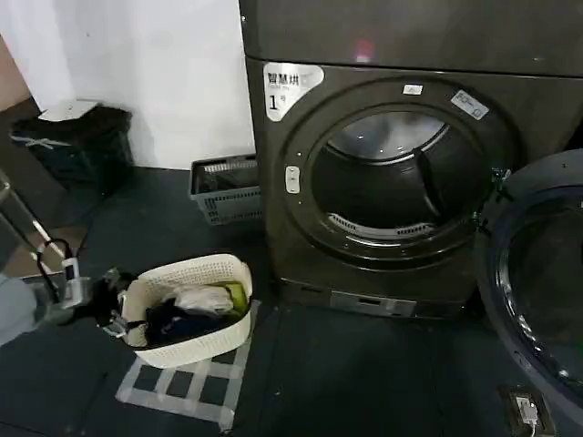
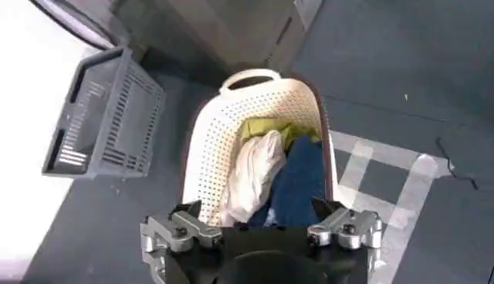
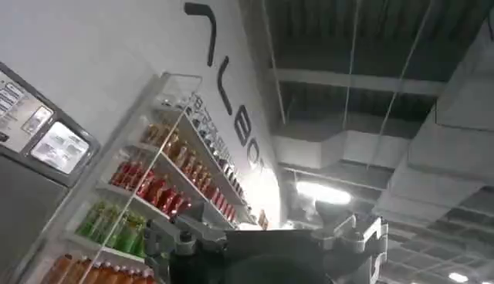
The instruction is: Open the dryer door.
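Swinging wide already, dryer door (image 1: pixel 537 291) hanging rightward off dryer (image 1: pixel 383 182); left gripper (image 2: pixel 262 230) hovering jaws-wide over laundry basket (image 2: pixel 202 147); right gripper (image 3: pixel 266 239) pointing ceilingward, jaws spread, holding nothing.

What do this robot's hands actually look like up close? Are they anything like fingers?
Not much like fingers. The left gripper has a black body with two silver-grey metal blocks at its sides, each fastened with dark round bolts. The right gripper is built the same way: a dark body and grey metal side pieces with bolts. In the head view, a thin black cable loops beside the left arm, which has a grey casing.

White corner label (image 1: pixel 290 87) on dryer (image 1: pixel 383 182) — reads "1".
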